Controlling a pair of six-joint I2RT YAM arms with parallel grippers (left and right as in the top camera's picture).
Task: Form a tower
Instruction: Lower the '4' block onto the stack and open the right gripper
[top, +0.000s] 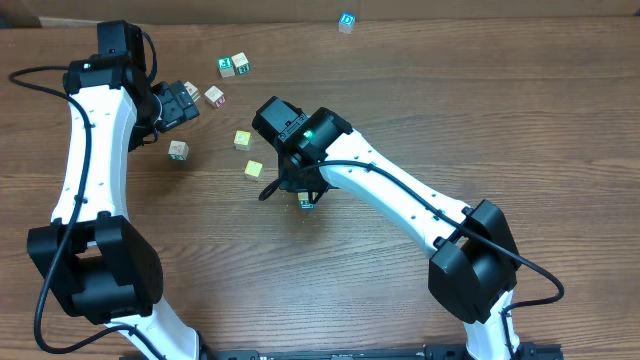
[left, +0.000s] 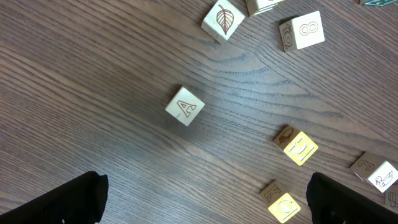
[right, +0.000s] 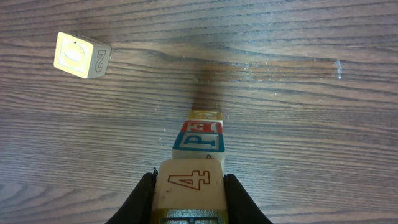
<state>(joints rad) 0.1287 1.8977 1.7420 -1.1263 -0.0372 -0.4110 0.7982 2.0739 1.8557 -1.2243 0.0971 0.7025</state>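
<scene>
Closest, a cube marked 4 (right: 188, 179) is clamped in the right hand (right: 189, 194), directly over the tower (right: 199, 142) near the middle of the desk (right: 311, 93); whether they touch is unclear. The left hand (left: 208, 205) hangs wide open over loose cubes (left: 185, 106) toward the far-left corner.
</scene>
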